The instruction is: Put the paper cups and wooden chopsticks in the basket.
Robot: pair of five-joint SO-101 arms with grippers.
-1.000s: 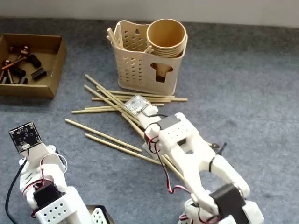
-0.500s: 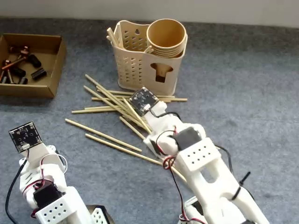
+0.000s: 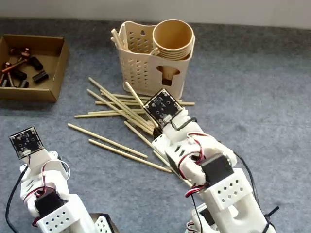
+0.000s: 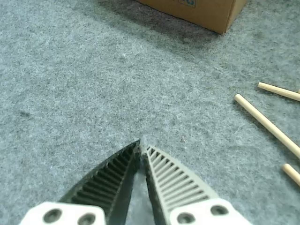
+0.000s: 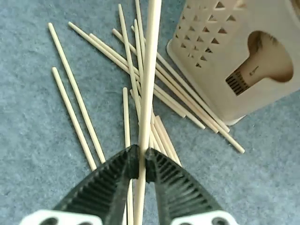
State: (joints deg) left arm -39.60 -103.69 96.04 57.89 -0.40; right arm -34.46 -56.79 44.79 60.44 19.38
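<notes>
Grey carpet [image 3: 252, 97] lies open beside the basket [image 3: 146, 68]; right pincer [image 5: 140, 161] clamps one chopstick [image 5: 149, 84] above the pile [image 3: 116, 104], left pincer [image 4: 140, 150] closed.

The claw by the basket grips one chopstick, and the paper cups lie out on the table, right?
Partly. The right gripper does grip one chopstick, but the paper cups sit stacked in the basket, as the high view shows.

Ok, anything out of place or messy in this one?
Yes: loose chopsticks lie scattered and crossed on the table beside the basket, not in it. The right tool grips one stick. The cups sit stacked inside.
</notes>
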